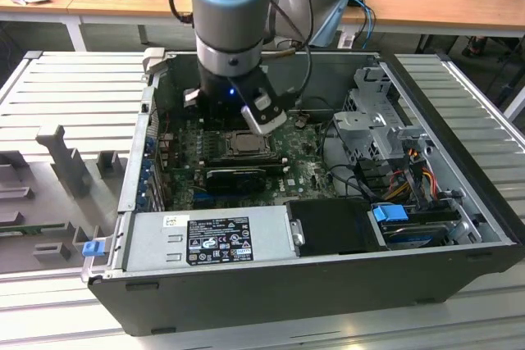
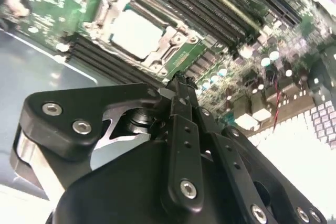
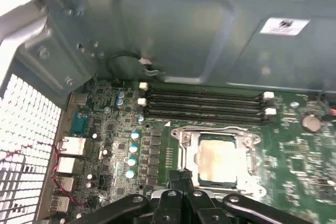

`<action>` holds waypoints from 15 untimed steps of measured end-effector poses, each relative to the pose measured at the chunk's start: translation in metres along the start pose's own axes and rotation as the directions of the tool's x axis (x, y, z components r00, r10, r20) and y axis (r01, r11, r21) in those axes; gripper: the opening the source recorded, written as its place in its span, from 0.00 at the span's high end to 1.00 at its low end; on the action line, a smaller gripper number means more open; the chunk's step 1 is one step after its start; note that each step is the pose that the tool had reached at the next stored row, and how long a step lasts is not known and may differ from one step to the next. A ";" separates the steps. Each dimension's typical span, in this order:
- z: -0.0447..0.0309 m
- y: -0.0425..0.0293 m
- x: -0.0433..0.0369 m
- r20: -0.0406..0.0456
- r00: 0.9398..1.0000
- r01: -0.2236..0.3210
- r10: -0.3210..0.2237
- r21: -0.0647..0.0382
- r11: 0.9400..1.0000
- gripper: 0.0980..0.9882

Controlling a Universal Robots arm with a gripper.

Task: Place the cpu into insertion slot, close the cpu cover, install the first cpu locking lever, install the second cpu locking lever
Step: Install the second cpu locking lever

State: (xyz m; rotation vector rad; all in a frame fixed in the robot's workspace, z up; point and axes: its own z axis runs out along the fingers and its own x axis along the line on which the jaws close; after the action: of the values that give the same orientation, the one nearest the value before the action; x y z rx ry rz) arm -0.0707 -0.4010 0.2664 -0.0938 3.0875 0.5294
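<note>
Gripper fingers pinched together, empty, beside socket. cpu seated, cpu cover down; lever step likely, needs precise hook.

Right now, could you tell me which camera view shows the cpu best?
The first wrist view: the cpu lies face-on in its socket under the closed cpu cover, beyond the hand. The second wrist view shows it nearer but tilted. In the exterior view it is far off, with the arm partly in front.
</note>
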 end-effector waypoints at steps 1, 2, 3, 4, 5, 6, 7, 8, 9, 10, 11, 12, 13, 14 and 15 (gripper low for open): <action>-0.0082 0.0078 -0.0040 -0.002 1.000 -0.009 0.009 0.026 1.000 0.99; -0.0186 0.0176 -0.0091 -0.004 1.000 -0.021 0.021 0.059 0.998 0.99; -0.0296 0.0281 -0.0146 -0.005 0.999 -0.033 0.034 0.094 0.995 0.99; -0.0407 0.0386 -0.0201 -0.007 0.999 -0.045 0.047 0.129 0.991 0.99; -0.0509 0.0483 -0.0252 -0.007 0.998 -0.056 0.058 0.161 0.985 0.99; -0.0600 0.0569 -0.0297 -0.008 0.998 -0.066 0.068 0.189 0.980 0.99; -0.0677 0.0642 -0.0335 -0.008 0.997 -0.074 0.077 0.213 0.974 0.99; -0.0728 0.0691 -0.0361 -0.008 0.996 -0.079 0.083 0.229 0.970 0.99; -0.0768 0.0729 -0.0381 -0.007 0.996 -0.084 0.088 0.242 0.967 0.99; -0.0784 0.0745 -0.0389 -0.007 0.996 -0.085 0.090 0.247 0.965 0.99; -0.0785 0.0746 -0.0390 -0.007 0.996 -0.085 0.090 0.247 0.965 0.99; -0.0785 0.0746 -0.0390 -0.007 0.996 -0.085 0.090 0.247 0.965 0.99; -0.0786 0.0746 -0.0390 -0.007 0.996 -0.085 0.090 0.247 0.965 0.99; -0.0786 0.0747 -0.0390 -0.007 0.996 -0.085 0.090 0.247 0.965 0.99; -0.0786 0.0746 -0.0390 -0.007 0.996 -0.085 0.090 0.247 0.965 0.99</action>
State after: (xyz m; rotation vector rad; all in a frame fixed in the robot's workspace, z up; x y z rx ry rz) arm -0.0361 -0.3547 0.3660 0.0404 3.1564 0.1416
